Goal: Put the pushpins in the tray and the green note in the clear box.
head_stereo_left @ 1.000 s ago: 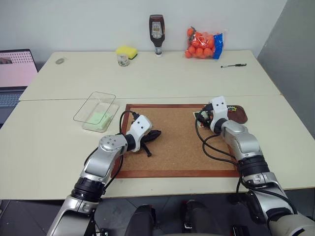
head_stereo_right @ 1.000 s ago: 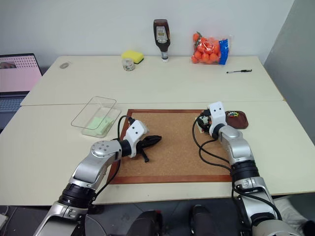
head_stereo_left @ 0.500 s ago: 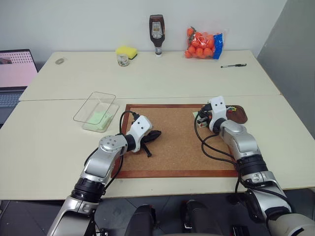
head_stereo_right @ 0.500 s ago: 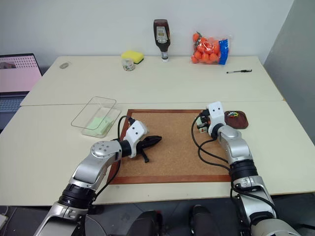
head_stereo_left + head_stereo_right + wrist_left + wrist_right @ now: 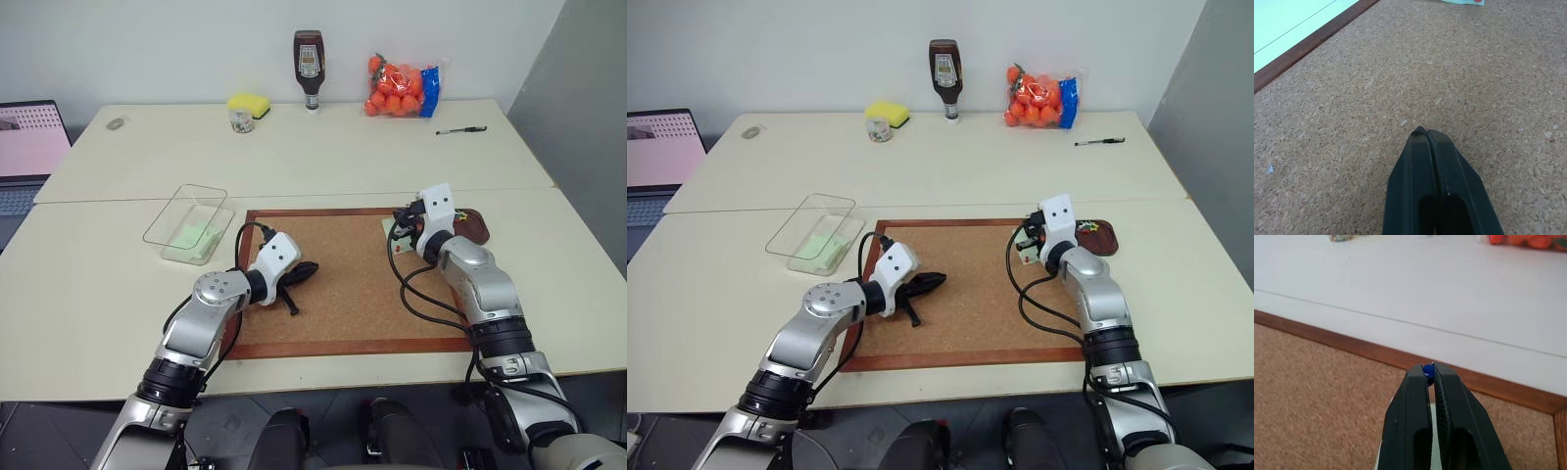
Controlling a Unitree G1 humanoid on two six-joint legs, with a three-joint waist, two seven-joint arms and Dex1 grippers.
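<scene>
Pushpins mostly in tray (image 5: 1098,238) beside right pincer (image 5: 1428,372), which is clamped on a blue pushpin (image 5: 1427,372). Left pincer (image 5: 1427,134) closed, empty. One green note (image 5: 826,247) already in clear box (image 5: 813,231).

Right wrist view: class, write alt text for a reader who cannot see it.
The right gripper, two black fingers, is shut on a tiny blue-headed pushpin above a brown corkboard with a reddish wooden frame; beyond lies a pale cream table.
</scene>
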